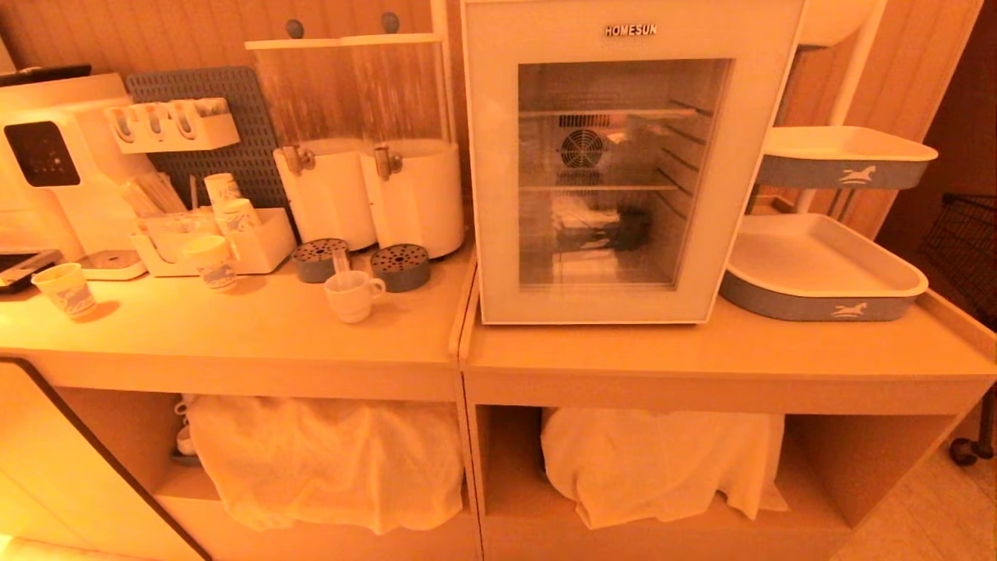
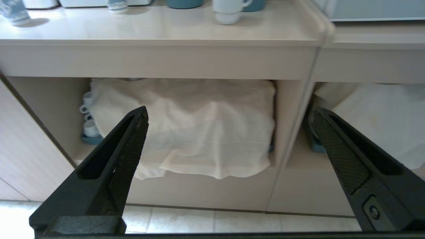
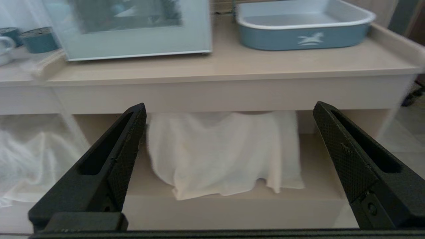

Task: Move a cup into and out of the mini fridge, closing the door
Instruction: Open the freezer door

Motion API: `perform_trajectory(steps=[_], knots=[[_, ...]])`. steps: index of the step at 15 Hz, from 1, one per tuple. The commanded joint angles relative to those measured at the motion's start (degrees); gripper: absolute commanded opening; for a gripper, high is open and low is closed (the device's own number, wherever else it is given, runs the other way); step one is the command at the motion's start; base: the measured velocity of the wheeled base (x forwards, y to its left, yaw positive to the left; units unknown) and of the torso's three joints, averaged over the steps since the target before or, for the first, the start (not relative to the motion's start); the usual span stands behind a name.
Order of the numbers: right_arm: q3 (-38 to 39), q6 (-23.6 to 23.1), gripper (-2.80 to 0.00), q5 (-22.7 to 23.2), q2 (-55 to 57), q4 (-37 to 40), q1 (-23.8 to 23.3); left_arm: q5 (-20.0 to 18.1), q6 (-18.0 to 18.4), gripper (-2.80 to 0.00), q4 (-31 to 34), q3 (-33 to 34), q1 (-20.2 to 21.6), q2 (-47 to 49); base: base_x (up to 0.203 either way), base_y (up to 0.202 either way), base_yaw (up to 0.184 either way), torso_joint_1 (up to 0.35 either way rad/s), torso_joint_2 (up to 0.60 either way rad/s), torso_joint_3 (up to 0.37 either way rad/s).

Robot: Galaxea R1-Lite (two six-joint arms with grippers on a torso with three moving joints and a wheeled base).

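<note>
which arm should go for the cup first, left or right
Probably left. The cup stands on the left counter, left of the closed mini fridge, and shows straight above the open left gripper. The open right gripper faces the fridge side instead. Both hang low, below counter height.

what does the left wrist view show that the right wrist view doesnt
Only the left wrist view shows the stacked cups tucked beside the white cloth under the left counter, a printed paper cup, and the left gripper with fingers wide open. Only the right wrist view shows the blue tray, the fridge door shut, and the open right gripper. Both show the white cup and the counter.
</note>
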Motion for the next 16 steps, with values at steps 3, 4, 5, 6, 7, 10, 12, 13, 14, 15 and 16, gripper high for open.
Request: perform_trajectory(steps=[3,4,5,6,7,10,12,13,14,15,16], knots=[[0.9,-0.1,0.00,0.0,0.0,-0.1,0.0,0.0,0.0,0.00,0.0,0.0,0.0,0.0,0.000,-0.192,0.002,0.003,0.00,0.004],[0.9,0.0,0.00,0.0,0.0,-0.1,0.0,0.0,-0.1,0.00,0.0,0.0,0.0,0.0,0.000,-0.186,0.001,-0.005,0.00,0.002],[0.9,0.0,0.00,0.0,0.1,-0.1,0.0,0.0,-0.1,0.00,0.0,0.0,0.0,0.0,0.000,-0.172,0.003,0.000,0.00,0.005],[0.9,0.0,0.00,0.0,0.1,-0.1,0.0,0.0,-0.1,0.00,0.0,0.0,0.0,0.0,0.000,-0.116,-0.002,0.003,0.00,0.006],[0.9,0.0,0.00,0.0,0.1,-0.1,0.0,0.0,-0.1,0.00,0.0,0.0,0.0,0.0,0.000,-0.055,-0.005,0.001,0.00,0.001],[0.9,-0.1,0.00,0.0,0.1,-0.1,0.0,0.0,0.0,0.00,-0.1,0.0,0.0,0.0,0.000,0.000,0.000,0.000,0.00,0.000],[0.9,0.0,0.00,0.0,0.1,-0.1,0.0,0.0,0.4,0.00,-0.1,0.0,0.0,0.0,0.000,0.000,0.000,0.000,0.00,0.000],[0.9,0.0,0.00,0.0,0.1,-0.1,0.0,0.0,0.5,0.00,-0.1,0.0,0.0,0.0,0.057,0.000,-0.002,0.007,0.00,-0.001],[0.9,0.0,0.00,0.0,0.1,-0.1,0.0,0.0,0.5,0.00,-0.1,0.0,0.0,0.0,0.146,0.000,0.001,0.004,-0.01,0.011],[0.9,0.0,0.00,0.0,0.0,-0.1,0.0,0.0,0.5,0.00,-0.2,0.0,0.0,0.0,0.184,0.000,0.001,0.002,0.00,0.002],[0.9,0.0,0.00,0.0,0.1,-0.1,0.0,0.0,0.0,0.00,0.0,0.0,0.0,0.0,0.193,0.000,0.003,0.011,0.01,0.002]])
